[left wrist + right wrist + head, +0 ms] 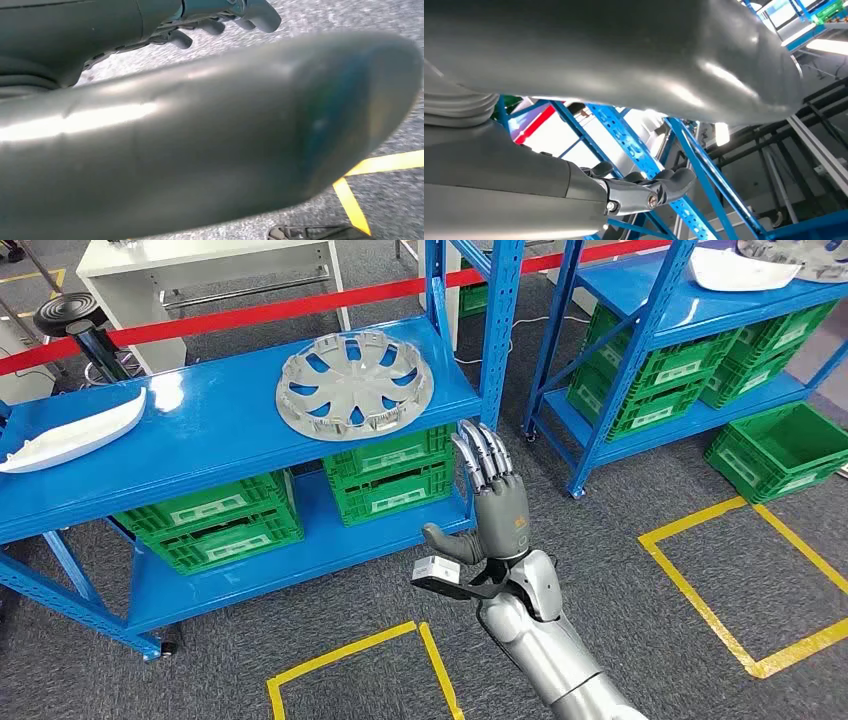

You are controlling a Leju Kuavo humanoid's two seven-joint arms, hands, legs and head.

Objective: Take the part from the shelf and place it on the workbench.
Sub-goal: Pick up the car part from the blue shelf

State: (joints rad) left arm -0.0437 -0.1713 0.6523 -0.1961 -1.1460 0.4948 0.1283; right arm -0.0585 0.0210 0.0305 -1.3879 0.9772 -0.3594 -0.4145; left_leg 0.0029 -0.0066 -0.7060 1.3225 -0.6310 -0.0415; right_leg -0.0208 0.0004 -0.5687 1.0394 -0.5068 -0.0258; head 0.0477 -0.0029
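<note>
While the right hand (pixel 492 502) rises empty with fingers spread, the wheel cover (pixel 354 381) up on the shelf (pixel 200 430) looks light, stiff and slick — best taken at its near rim.

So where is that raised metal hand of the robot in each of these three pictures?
Head view: the right hand is raised at centre, fingers apart, empty, in front of the blue shelf.
Right wrist view: the same hand comes in from the picture's left edge, its thumb before a blue shelf post.
Left wrist view: not in it.
Shared landmark: the blue shelf.
</note>
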